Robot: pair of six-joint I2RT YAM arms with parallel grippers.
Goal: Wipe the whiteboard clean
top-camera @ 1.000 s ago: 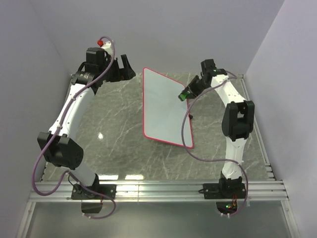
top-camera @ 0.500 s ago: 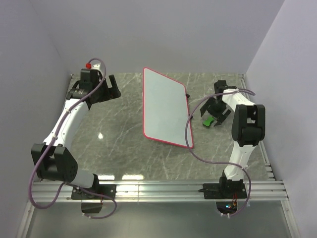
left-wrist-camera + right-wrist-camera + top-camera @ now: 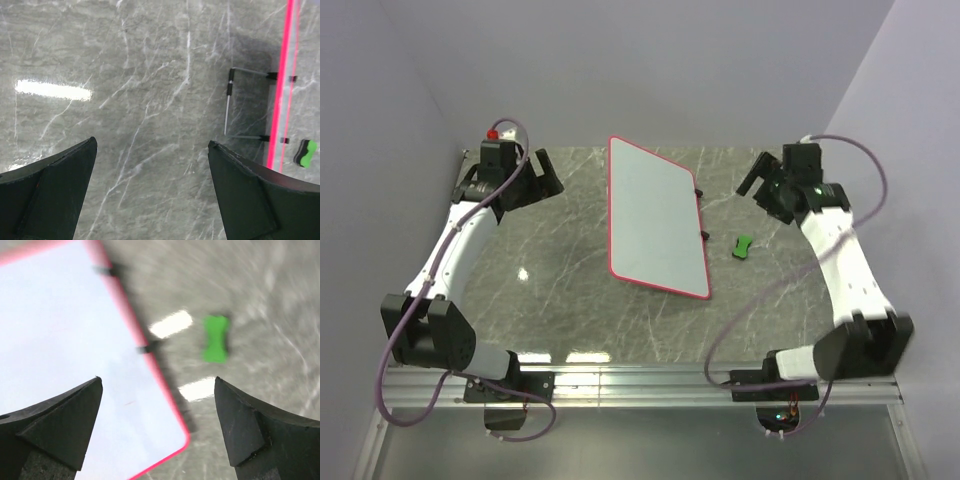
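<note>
The whiteboard [image 3: 655, 215], white with a red-pink rim, lies tilted on the marble table; its face looks clean apart from a tiny faint red mark [image 3: 130, 402]. In the left wrist view only its rim [image 3: 280, 100] shows, edge-on. A small green eraser [image 3: 743, 245] lies on the table just right of the board, also seen as the eraser [image 3: 216, 338] and the eraser [image 3: 305, 152]. My right gripper [image 3: 760, 185] hangs above the table, back right of the eraser, open and empty [image 3: 158, 380]. My left gripper [image 3: 545, 175] stands open and empty [image 3: 152, 142] at the far left, apart from the board.
Two small black feet [image 3: 701, 215] stick out of the board's right edge. A thin wire stand [image 3: 227, 107] shows under the board. Lilac walls close the table at the back and both sides. A metal rail [image 3: 640, 385] runs along the near edge.
My right gripper carried the green eraser off the board, set it on the table, opened and pulled back and up to the right. The left arm drew back to the left.
</note>
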